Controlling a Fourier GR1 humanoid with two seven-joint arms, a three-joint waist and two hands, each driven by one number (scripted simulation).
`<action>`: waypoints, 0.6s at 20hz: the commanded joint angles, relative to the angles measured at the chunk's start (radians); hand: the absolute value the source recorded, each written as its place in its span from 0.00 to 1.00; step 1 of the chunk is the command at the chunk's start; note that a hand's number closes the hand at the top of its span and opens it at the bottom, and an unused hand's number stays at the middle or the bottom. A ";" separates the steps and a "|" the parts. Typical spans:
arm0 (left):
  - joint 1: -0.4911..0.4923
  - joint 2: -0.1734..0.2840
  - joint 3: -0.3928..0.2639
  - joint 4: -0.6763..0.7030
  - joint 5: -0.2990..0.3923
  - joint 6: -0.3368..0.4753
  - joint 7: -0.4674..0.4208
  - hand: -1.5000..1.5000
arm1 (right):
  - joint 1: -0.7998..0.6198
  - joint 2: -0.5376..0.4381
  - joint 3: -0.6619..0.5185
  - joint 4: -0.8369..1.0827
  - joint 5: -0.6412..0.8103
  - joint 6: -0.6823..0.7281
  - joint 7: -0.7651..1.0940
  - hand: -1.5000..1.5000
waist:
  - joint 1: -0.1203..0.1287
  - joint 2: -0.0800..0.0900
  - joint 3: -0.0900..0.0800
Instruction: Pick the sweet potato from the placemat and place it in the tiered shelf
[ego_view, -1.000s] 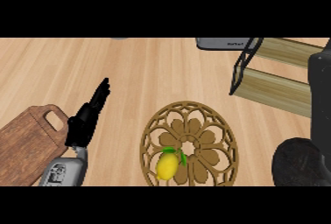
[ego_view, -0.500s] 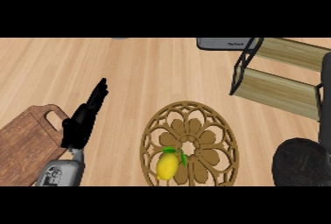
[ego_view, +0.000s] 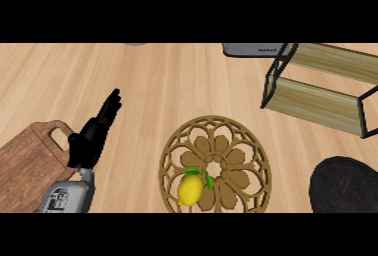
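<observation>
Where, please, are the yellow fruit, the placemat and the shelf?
Yellow fruit (ego_view: 190, 190): head view, middle of its body.
Placemat (ego_view: 221, 131): head view, carved upper part.
Shelf (ego_view: 314, 100): head view, lower wooden tier.

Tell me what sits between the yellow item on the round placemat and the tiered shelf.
Nothing visible does. The yellow lemon-like item lies at the near edge of the round carved wooden placemat; the black-framed tiered shelf with wooden boards stands up and to the right, with only bare wooden counter between them.
</observation>
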 joint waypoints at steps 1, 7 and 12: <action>0.009 -0.049 -0.040 -0.028 -0.036 0.048 0.028 0.50 | 0.051 0.006 -0.001 -0.011 0.111 -0.019 0.123 0.00 | 0.001 -0.001 0.000; -0.005 -0.043 -0.044 -0.008 -0.048 0.041 0.015 0.50 | 0.090 0.016 -0.008 -0.112 0.026 -0.040 0.128 0.00 | 0.001 -0.001 0.000; -0.045 -0.020 0.001 0.042 -0.030 0.035 -0.004 0.50 | 0.116 0.003 -0.042 -0.236 -0.145 -0.007 0.077 0.00 | -0.009 -0.002 0.000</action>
